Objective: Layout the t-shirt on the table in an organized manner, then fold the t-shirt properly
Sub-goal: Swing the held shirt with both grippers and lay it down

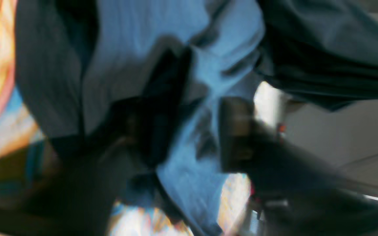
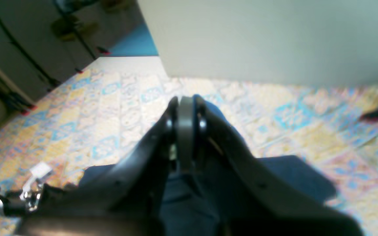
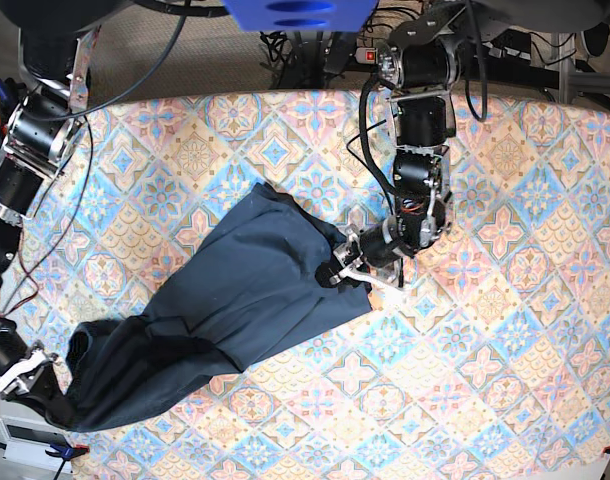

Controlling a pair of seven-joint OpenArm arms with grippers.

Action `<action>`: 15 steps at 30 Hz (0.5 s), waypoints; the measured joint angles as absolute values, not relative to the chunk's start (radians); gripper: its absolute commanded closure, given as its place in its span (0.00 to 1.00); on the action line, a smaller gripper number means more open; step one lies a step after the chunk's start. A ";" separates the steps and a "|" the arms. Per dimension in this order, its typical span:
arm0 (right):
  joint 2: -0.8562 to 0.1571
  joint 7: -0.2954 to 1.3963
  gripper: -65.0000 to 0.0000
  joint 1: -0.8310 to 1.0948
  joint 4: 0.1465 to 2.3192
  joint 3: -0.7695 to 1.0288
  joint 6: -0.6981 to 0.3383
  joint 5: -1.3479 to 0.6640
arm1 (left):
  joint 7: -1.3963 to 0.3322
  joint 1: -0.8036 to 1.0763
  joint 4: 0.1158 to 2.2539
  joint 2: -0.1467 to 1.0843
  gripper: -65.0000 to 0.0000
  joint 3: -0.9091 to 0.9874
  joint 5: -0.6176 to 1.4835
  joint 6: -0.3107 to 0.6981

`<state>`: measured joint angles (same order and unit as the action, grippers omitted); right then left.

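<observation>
The dark navy t-shirt [image 3: 235, 290] lies crumpled in a long diagonal band across the table [image 3: 505, 330], from the middle down to the near left corner. My left gripper [image 3: 337, 272] is closing on the shirt's right edge. In the blurred left wrist view, blue fabric [image 1: 189, 98] sits between the dark fingers [image 1: 235, 131]. My right gripper [image 3: 47, 392] is shut on the shirt's lower left end at the table's corner. In the right wrist view its fingertips [image 2: 185, 108] are pressed together with navy cloth [image 2: 294, 177] bunched around and under them.
Cables and a power strip [image 3: 315, 45] lie beyond the table's far edge. A pale wall [image 2: 267, 39] rises behind the table in the right wrist view. The right arm's links [image 3: 30, 130] run along the left edge. Patterned cloth [image 3: 485, 400] is bare at right.
</observation>
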<state>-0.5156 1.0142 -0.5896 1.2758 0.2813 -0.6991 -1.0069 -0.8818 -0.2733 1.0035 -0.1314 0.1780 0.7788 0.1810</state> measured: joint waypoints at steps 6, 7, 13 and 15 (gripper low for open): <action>-0.515 1.018 1.00 -0.587 1.277 0.281 -0.692 -0.999 | -0.870 -0.289 1.037 -0.156 1.00 0.105 0.787 0.191; -0.515 1.018 1.00 -0.587 1.277 0.281 -0.692 -0.999 | -0.873 -0.294 1.066 -0.159 1.00 0.102 0.794 0.195; -0.532 1.017 1.00 -0.568 1.277 0.284 -0.693 -0.995 | -0.935 -0.448 1.125 -0.028 1.00 0.166 0.917 0.206; -0.528 1.016 1.00 -0.572 1.278 0.281 -0.693 -1.000 | -0.938 -0.503 1.081 0.026 1.00 0.214 0.956 0.208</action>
<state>-0.5278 1.0157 -0.5716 1.2778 0.2813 -0.6933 -1.0000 -0.9379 -0.5026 1.0809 0.0261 0.2138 0.9558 0.2081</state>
